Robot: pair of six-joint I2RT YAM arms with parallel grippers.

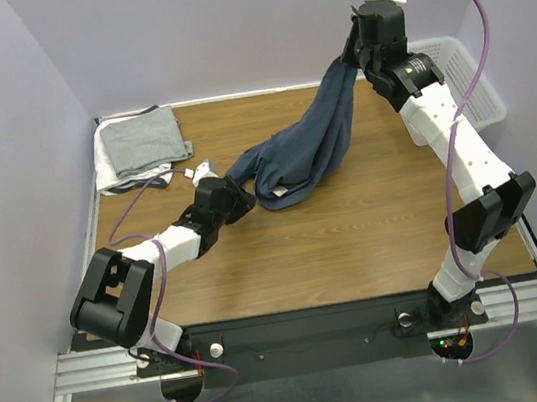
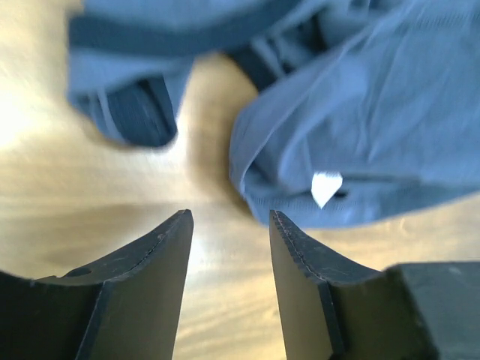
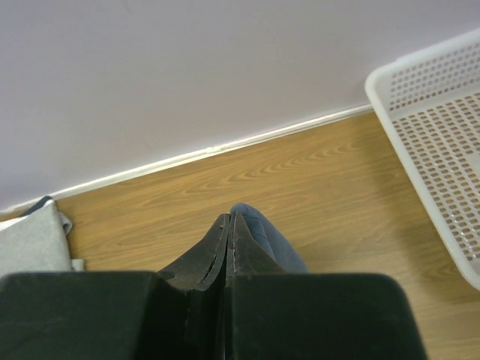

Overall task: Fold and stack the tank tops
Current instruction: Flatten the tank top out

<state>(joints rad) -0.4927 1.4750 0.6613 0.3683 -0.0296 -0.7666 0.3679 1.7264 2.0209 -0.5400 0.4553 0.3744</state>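
At the back-left corner of the table (image 1: 357,248): 1 folded pile (image 1: 143,142) of tank tops, light grey uppermost, a white layer showing at its near-left edge; judged to be the stack that finished pieces join.
Item in hand: slate-blue tank top (image 1: 312,139), 1 piece, unfolded, hanging from a raised point at back right and trailing down-left to a crumpled heap on the wood at mid-table.
Right gripper (image 1: 360,54): clenched on the upper end of the blue cloth, a nub of fabric poking past the closed fingertips in the wrist view; held high, probably so the garment's own weight draws it out long.
Left gripper (image 2: 229,217): jaws apart, nothing between them, bare wood in the gap; low over the table, just short of the heaped lower end, with navy trim (image 2: 172,34) and a small white tag (image 2: 326,187) ahead.
Reason for that position: judged to be lining up for a 2nd hold, so that 2 grips can spread the top flat.
Basket (image 1: 474,89): white perforated plastic, back right, beside the right arm; no part in this step.
Step, as judged: spreading, ahead of folding; no fold yet in the blue piece.
Risk: closing on bunched layers instead of 1 edge would leave the cloth twisted.
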